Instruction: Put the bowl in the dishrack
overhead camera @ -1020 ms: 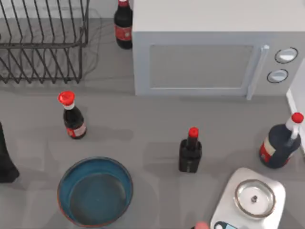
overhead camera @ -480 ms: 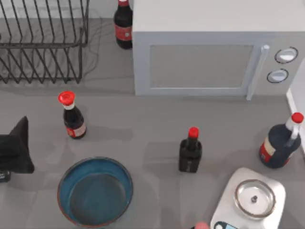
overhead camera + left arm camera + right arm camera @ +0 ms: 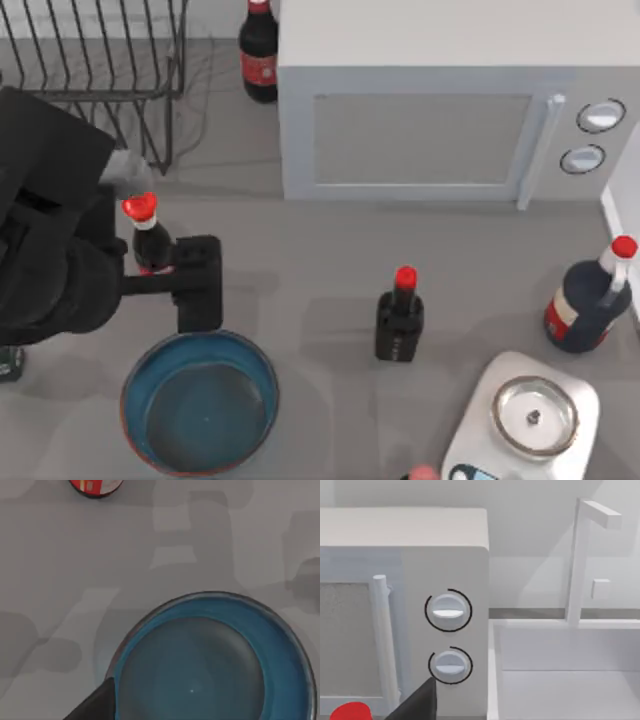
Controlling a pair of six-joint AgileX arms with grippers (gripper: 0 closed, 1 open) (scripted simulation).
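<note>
The bowl (image 3: 200, 402) sits upright on the table at the front left, teal-blue inside with a reddish-brown rim. The left wrist view looks down into the bowl (image 3: 215, 660). My left gripper (image 3: 198, 285) hangs open just behind the bowl's far rim, next to a red-capped bottle (image 3: 150, 240), and holds nothing. One of its fingers (image 3: 97, 705) shows near the bowl's edge. The dishrack (image 3: 90, 90), dark wire with upright prongs, stands at the back left, partly covered by my left arm. My right arm is parked; its finger (image 3: 417, 702) faces the microwave's dials.
A white microwave (image 3: 430, 120) fills the back middle and right. A dark bottle (image 3: 260, 50) stands beside the rack, a small one (image 3: 400, 315) mid-table, and a round one (image 3: 590, 295) at far right. A scale (image 3: 530, 415) sits front right.
My left arm has swung in from the left edge. Its gripper now sits past the red-capped bottle, over the bowl's far rim. The bowl and bottles have not moved.
</note>
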